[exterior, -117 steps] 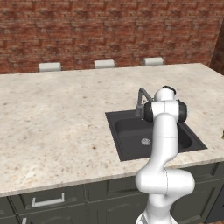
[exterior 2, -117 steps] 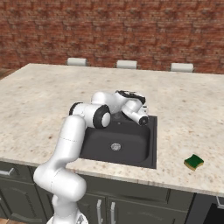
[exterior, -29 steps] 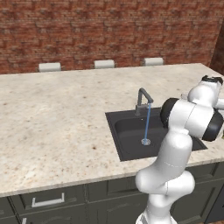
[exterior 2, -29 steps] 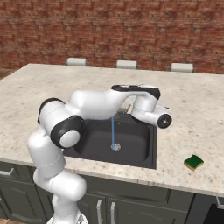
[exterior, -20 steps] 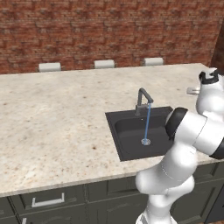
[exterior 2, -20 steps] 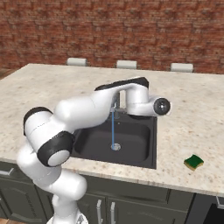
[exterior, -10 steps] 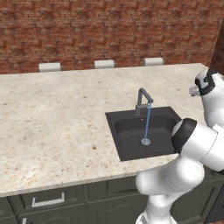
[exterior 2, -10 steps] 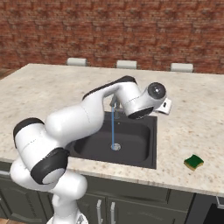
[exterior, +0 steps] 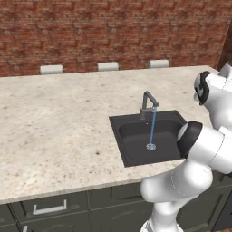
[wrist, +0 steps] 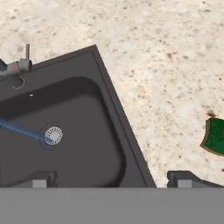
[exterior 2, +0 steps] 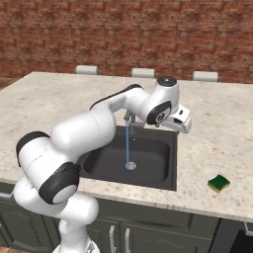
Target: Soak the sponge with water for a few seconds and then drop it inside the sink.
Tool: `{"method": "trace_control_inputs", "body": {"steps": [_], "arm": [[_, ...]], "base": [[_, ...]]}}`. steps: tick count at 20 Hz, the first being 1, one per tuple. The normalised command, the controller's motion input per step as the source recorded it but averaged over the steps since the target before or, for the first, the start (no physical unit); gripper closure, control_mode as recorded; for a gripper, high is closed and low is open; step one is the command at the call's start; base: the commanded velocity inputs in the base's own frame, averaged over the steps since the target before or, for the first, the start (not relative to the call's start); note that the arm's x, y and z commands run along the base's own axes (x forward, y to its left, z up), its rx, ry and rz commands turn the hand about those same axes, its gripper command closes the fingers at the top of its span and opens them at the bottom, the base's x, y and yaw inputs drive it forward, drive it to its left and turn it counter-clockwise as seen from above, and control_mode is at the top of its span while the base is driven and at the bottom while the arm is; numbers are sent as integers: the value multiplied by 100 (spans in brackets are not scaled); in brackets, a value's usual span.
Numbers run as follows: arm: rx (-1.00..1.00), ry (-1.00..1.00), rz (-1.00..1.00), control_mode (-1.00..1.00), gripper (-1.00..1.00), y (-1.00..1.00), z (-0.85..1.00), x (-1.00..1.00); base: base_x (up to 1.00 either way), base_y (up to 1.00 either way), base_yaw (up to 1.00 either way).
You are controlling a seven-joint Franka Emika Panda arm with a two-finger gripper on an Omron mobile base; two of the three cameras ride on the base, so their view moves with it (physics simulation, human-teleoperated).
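Sink (exterior 2: 170,163): dark basin set into the speckled stone surface (exterior 2: 59,99); grey faucet (exterior: 147,103) at the rear rim, round silver drain (wrist: 53,135) in the floor.

Water (exterior 2: 128,144): running, a thin blue stream falling from the spout straight to the drain. Tap step judged done.

Gripper (exterior 2: 184,123): raised above the sink's right rim, empty. In the hand view two dark fingers (wrist: 179,177) stand well apart at the bottom edge, so the fingers are spread with nothing between them.

Sponge (exterior 2: 219,183): lying on the surface right of the sink, near the front edge, well apart from the gripper and from the basin. Green layer uppermost.

Step in hand, judged: reaching for the sponge, grasp not yet made. Next move calls for carrying the hand further right and down over the sponge, squaring the fingers to its sides, then closing; soaking under the stream and dropping into the basin remain.

View differences: the right base view gives the whole sponge and its gap from the gripper; the hand view catches a cut-off green piece (wrist: 215,136) at its right edge. The left base view gives faucet and stream plainly, with the arm's bulk at right.
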Motion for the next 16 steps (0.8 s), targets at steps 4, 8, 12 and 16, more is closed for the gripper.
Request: {"method": "trace_control_inputs", "body": {"steps": [4, 8, 12, 16], "arm": [[-3, 19, -16, -100, -100, -29, -22, -7], [0, 0, -12, -100, -100, -52, -20, 0], [0, 0, -6, -100, -100, -46, -11, 0], [1, 0, -3, -100, -100, -38, -19, 0]], "base": [[0, 0, 0], [0, 0, 0], [0, 0, 0], [0, 0, 0]]}}
